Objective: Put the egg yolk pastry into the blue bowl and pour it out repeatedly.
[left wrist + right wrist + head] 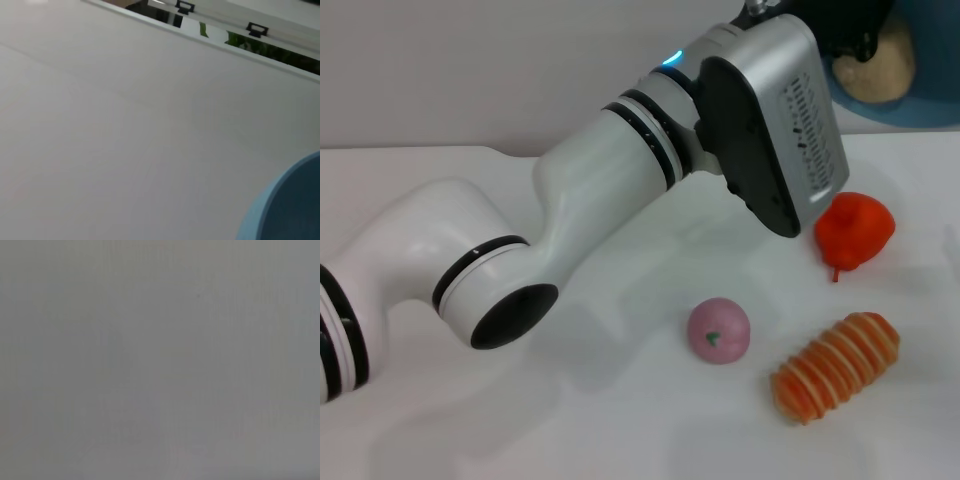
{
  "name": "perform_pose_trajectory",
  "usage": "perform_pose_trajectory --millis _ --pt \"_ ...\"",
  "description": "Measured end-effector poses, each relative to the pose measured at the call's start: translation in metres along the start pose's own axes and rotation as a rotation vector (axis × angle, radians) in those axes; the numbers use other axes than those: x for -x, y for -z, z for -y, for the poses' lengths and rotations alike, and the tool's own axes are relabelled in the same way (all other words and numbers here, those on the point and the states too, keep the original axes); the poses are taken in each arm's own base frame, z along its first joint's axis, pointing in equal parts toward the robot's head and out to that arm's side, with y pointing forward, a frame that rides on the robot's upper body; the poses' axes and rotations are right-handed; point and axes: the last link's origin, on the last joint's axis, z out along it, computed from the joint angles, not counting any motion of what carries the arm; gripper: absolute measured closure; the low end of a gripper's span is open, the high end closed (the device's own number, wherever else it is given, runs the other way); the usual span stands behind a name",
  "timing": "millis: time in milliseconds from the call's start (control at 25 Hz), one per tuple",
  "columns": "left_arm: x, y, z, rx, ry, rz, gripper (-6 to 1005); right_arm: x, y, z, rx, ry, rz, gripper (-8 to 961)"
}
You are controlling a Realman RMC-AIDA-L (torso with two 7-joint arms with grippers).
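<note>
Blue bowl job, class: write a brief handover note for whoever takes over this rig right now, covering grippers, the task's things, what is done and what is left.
Left gripper: reaches across to the blue bowl at the far right.
Right gripper: not in view.
Egg yolk pastry: inside the bowl.
On the table: pink ball, ridged orange bread, red piece, none touching.
Done: pastry is in the bowl.
Left: pour it out, then repeat.
</note>
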Motion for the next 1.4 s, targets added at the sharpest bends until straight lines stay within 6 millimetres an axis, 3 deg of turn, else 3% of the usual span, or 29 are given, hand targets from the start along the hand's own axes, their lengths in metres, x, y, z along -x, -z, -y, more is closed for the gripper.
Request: perform_pose_trajectory --millis 280,520,1040,1400 --pt "0.000 -0.001 0.004 -0.025 -0.021 0.017 999 -0.002 0.001 -0.001 -0.001 -0.004 -0.006 394" --pt "0.002 0.003 0.012 -0.119 0.079 0.038 1000 -0.002 0.001 -0.001 0.000 -0.005 -0.007 394" --pt "-0.018 0.030 0.001 -0.234 0.135 -0.052 1000 -0.002 0.000 -0.002 0.002 -0.006 -0.006 395" --pt "-0.024 0.029 0.001 -0.245 0.212 -0.036 999 -0.003 0.000 -0.003 0.005 -0.007 -0.009 395"
